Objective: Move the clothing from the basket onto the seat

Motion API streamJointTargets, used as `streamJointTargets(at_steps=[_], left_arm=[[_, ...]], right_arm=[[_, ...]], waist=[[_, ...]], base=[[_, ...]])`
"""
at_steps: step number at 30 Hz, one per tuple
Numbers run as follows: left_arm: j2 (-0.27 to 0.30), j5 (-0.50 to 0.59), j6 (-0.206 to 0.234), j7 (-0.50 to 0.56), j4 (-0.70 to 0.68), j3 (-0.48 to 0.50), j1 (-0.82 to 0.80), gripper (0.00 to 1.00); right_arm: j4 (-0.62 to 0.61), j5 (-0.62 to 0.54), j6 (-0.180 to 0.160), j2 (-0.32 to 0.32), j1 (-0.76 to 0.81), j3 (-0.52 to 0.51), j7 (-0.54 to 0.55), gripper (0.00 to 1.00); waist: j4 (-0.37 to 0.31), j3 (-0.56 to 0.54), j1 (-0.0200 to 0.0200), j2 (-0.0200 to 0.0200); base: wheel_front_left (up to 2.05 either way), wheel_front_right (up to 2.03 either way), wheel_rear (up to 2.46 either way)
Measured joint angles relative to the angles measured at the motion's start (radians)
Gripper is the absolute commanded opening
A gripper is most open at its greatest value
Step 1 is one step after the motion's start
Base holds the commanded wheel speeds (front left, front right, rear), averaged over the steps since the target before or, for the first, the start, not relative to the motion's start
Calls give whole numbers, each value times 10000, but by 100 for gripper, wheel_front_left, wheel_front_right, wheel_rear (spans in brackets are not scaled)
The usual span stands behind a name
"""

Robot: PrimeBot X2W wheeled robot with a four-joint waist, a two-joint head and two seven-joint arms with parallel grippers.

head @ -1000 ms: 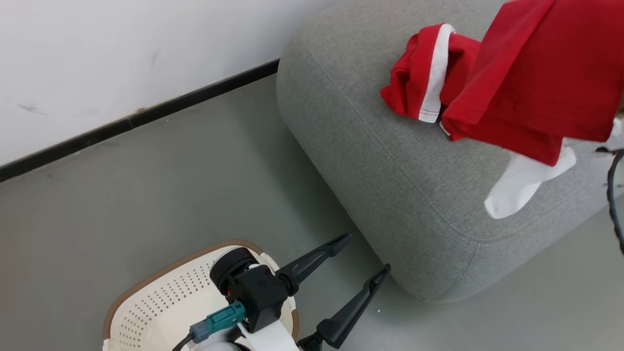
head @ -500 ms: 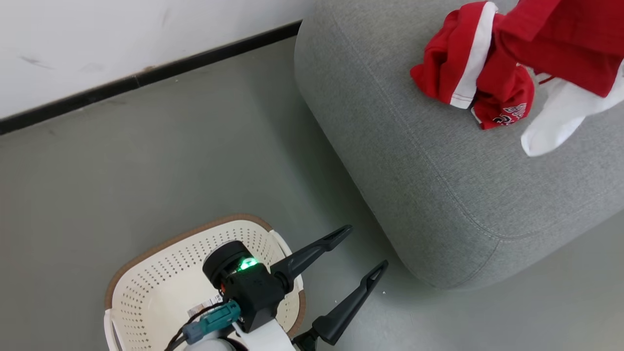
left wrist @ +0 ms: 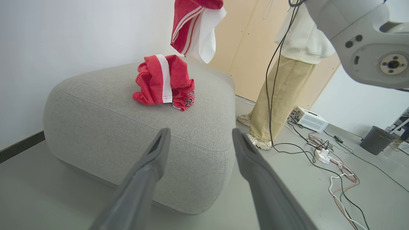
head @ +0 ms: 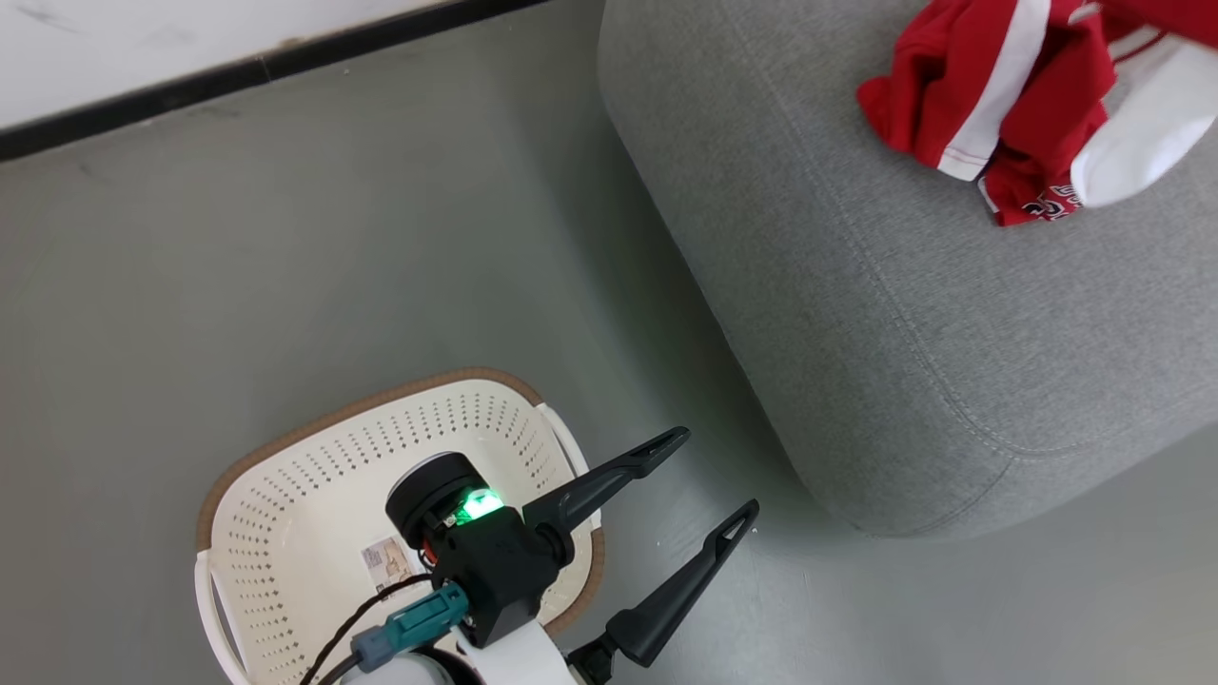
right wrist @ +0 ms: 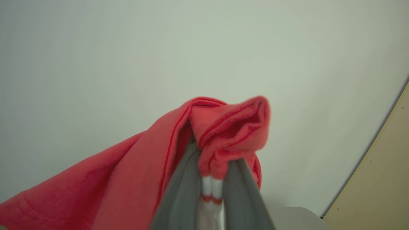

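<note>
Two red garments out: the crumpled garment (left wrist: 150, 80) lies on the seat (left wrist: 111, 127); the hanging garment (left wrist: 183, 19) is pinched in our right gripper (right wrist: 212, 156), seemingly just above the seat's far side, beyond the crumpled one. We'd release straight down, right arm's job. Our left gripper (head: 716, 473) hovers spread, empty, beside the basket (head: 314, 457); it looks emptied, arm hides part.

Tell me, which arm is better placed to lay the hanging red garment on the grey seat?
Right. The right gripper is shut on the hanging garment above the seat; the left gripper is open and empty by the basket.
</note>
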Motion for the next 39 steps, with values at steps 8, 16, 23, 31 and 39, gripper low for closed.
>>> streamJointTargets(at_steps=[8,16,23,31,39], left_arm=[[148,119,184,82,-265,119,-2,100],[257,247,318,215,-537,186,-73,100],[418,384,328,349,-744,272,-309,100],[562,460,313,504,-903,278,-545,100],[610,470,224,662,-930,272,-877,100]], right_arm=[[616,-21,2,-355,-988,-215,48,0],[1749,-40,2,-642,-1440,-667,38,0],[2497,-169,0,-522,-1406,-1103,27,0],[3513,-652,2,-198,-898,-2077,577,0],[4752,-552,2,249,-766,-2403,1755,0]], waist=[[263,588,0,0],[605,1179,0,0],[907,1685,0,0],[1160,2202,0,0],[1314,2610,0,0]], base=[[0,0,0],[0,0,0],[0,0,0],[0,0,0],[0,0,0]])
